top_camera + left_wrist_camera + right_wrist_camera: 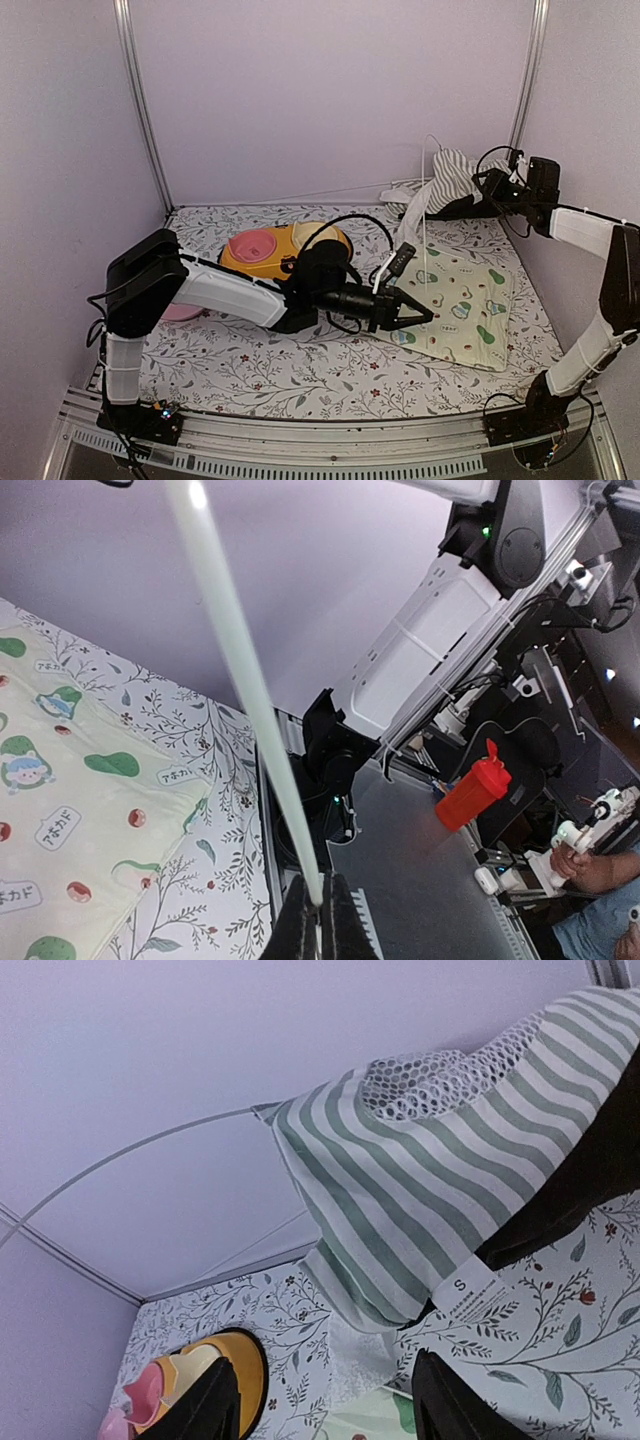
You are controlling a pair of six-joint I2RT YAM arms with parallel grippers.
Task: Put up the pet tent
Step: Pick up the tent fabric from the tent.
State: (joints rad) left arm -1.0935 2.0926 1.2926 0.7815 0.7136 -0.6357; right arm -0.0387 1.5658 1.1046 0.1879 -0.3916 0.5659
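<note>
Two grippers at the pet tent: one pinching a pole, one spread beside the fabric.

Left gripper is clamped tight on the lower end of a thin white pole and hangs over the left edge of the avocado-print mat. The pole rises from its fingers and arches back toward the pet tent. The tent, striped green and white with its mesh window uppermost, is a slack bunch beyond the mat's far edge, near the back wall. Right gripper is beyond the mat's far right corner, fingers standing well apart with nothing seen between them. Striped fabric hangs just past them, and whether they touch it cannot be told. An orange double bowl sits left of the mat on the floral table cover.
</note>
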